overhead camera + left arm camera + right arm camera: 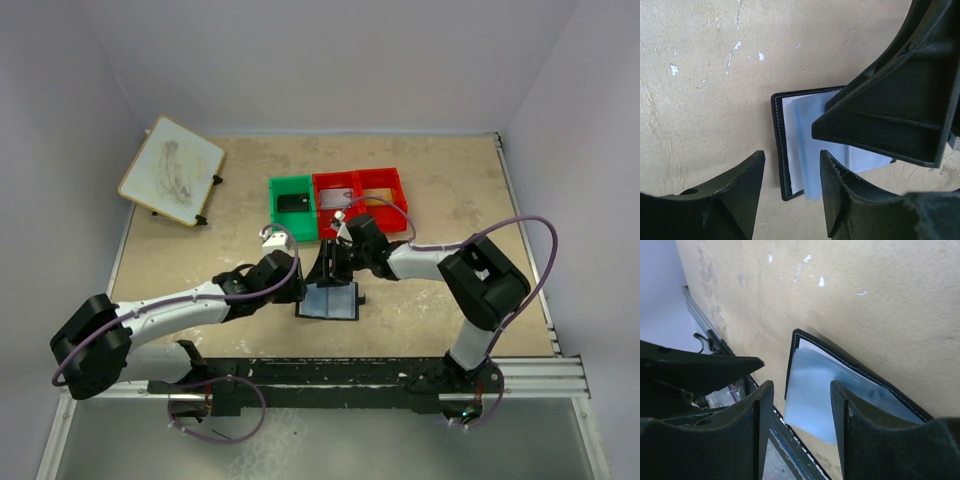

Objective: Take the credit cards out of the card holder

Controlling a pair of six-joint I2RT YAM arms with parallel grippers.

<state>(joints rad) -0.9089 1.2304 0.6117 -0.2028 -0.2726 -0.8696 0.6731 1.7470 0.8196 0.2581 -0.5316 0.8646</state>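
The card holder [328, 301] lies open on the table, black at the rim and pale grey-blue inside. My left gripper [303, 288] hovers at its left edge and my right gripper [333, 268] at its far edge. In the left wrist view the left gripper [792, 172] is open above a corner of the card holder [790, 145], nothing between its fingers. In the right wrist view the right gripper [802, 402] is open over the card holder [812, 390]. A dark credit card [293, 202] lies in the green bin [276, 212]. No card shows in the holder's sleeves.
Red bins [385, 213] stand next to the green one at the back; the middle one holds a flat greyish thing [337, 197]. A white board [172, 170] lies tilted at the far left. The metal rail [530, 370] runs along the near edge.
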